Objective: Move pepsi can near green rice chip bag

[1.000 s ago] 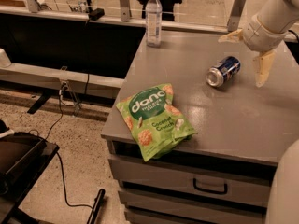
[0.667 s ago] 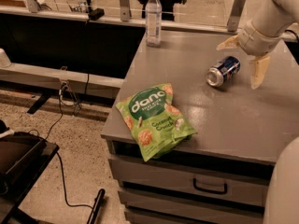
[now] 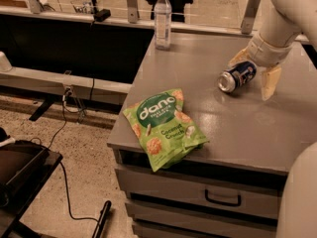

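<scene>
The pepsi can (image 3: 236,77) lies on its side on the grey cabinet top (image 3: 198,68), at the right, its silver end facing the front left. My gripper (image 3: 249,79) hangs from the white arm at the top right. It is open, with one cream finger (image 3: 239,58) behind the can and the other finger (image 3: 269,82) just right of it, so the can's far end lies between them. The green rice chip bag (image 3: 164,126) lies flat at the front left corner, partly overhanging the front edge, well apart from the can.
A clear plastic water bottle (image 3: 162,20) stands at the back left of the cabinet top. Drawers (image 3: 218,197) run below the front edge. A cable (image 3: 64,182) and dark equipment (image 3: 20,167) lie on the floor to the left. A railing runs behind.
My gripper has moved left and down to the can, so its fingers now straddle the can's far end. The can and the bag have not moved.
</scene>
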Controlling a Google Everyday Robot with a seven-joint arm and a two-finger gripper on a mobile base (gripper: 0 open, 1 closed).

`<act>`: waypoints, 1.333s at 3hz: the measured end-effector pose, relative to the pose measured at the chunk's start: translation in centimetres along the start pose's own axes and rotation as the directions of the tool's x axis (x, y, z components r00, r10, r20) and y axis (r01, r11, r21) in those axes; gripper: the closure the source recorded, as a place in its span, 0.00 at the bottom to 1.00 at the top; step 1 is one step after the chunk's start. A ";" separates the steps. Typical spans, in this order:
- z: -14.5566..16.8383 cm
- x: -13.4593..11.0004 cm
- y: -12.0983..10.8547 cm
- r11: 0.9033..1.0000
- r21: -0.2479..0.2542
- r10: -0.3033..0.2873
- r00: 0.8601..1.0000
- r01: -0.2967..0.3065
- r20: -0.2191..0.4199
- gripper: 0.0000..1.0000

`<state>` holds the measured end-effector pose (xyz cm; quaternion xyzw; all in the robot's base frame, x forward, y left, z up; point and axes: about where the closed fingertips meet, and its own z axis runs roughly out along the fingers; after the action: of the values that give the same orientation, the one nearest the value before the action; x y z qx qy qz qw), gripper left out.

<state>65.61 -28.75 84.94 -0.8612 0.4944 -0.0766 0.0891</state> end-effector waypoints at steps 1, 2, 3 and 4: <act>0.0 -0.2 0.3 1.000 -0.005 0.001 1.000 -0.001 0.005 0.33; -0.4 -0.3 0.4 1.000 -0.001 0.003 1.000 -0.003 0.009 0.41; -1.1 -1.0 0.2 1.000 0.008 0.008 1.000 -0.008 0.023 0.53; -2.0 -2.3 -0.4 1.000 0.018 -0.008 0.999 0.008 0.034 0.63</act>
<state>64.37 -26.74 86.87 -0.8636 0.4887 -0.0666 0.1048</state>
